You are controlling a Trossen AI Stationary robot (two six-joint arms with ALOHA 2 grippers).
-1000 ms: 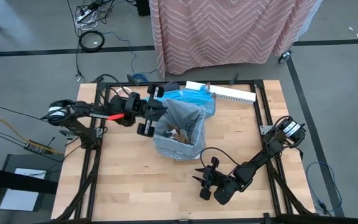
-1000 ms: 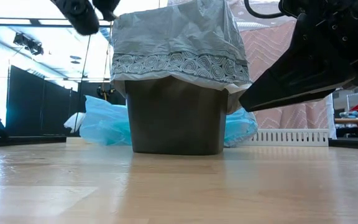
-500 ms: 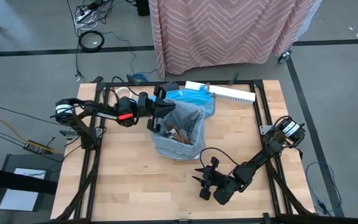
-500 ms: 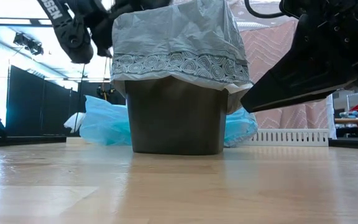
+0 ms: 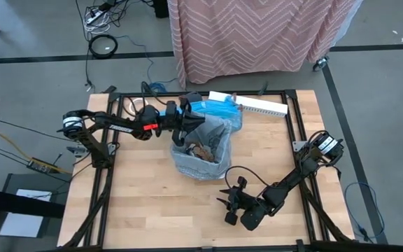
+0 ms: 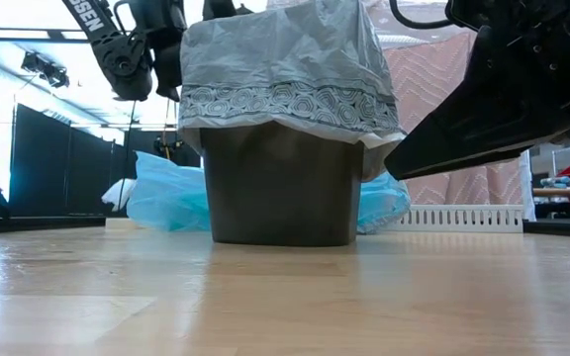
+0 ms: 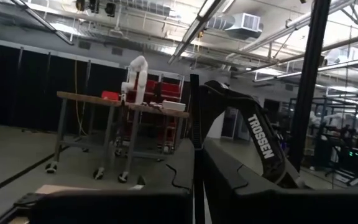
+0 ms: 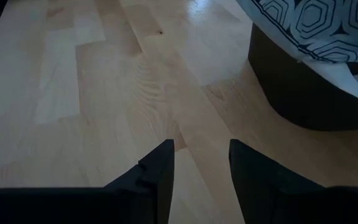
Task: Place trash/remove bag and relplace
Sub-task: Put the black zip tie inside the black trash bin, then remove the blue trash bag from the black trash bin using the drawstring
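High view: the wooden table (image 5: 145, 203) carries a dark bin (image 6: 280, 193) near its middle, lined with the grey bag (image 5: 200, 143), whose wrinkled rim with a hexagon print folds down over the bin's top edge. Inside the bag lie brown scraps of trash (image 5: 203, 149), paper wads as far as can be told. A bright blue plastic bag (image 5: 219, 112) lies crumpled just behind the bin, toward the far edge, and a white slotted strip (image 5: 261, 105) rests beside it along that edge. The left arm reaches across from the left side, its left gripper (image 5: 189, 124) at the bag's far-left rim above the bin; its fingers are drawn together, and whether they pinch the plastic cannot be told, since the left wrist view looks out only into the room beyond. The right arm rests low at the front right of the table, well apart from the bin; the right gripper (image 8: 201, 165) points along the tabletop toward the bin's base, fingers apart with bare wood between them, holding nothing.
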